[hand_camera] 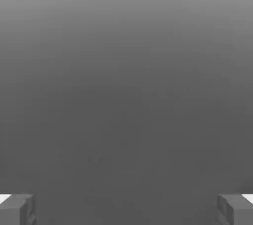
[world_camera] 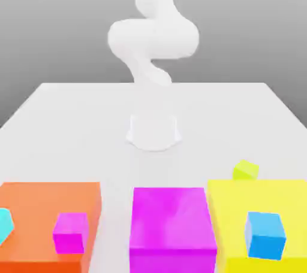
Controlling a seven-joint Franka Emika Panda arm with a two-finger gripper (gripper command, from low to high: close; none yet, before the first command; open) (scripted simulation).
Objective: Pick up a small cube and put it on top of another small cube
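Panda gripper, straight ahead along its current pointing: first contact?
Probably nothing close: between and beyond the open gripper the hand view shows just plain grey, so the way looks free that far. Depth is unclear there, so something farther off can't be ruled out.

Three small cubes [world_camera: 71, 233], three large blocks [world_camera: 171, 218], one cyan object [world_camera: 5, 226], one arm [world_camera: 154, 38] show.

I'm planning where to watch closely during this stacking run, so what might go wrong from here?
The small lime cube sits turned at an angle close behind the big yellow block, so the open gripper might knock that block while reaching down.

The small magenta cube shares its colour with the big magenta block, so the wrong one could be taken as the target.
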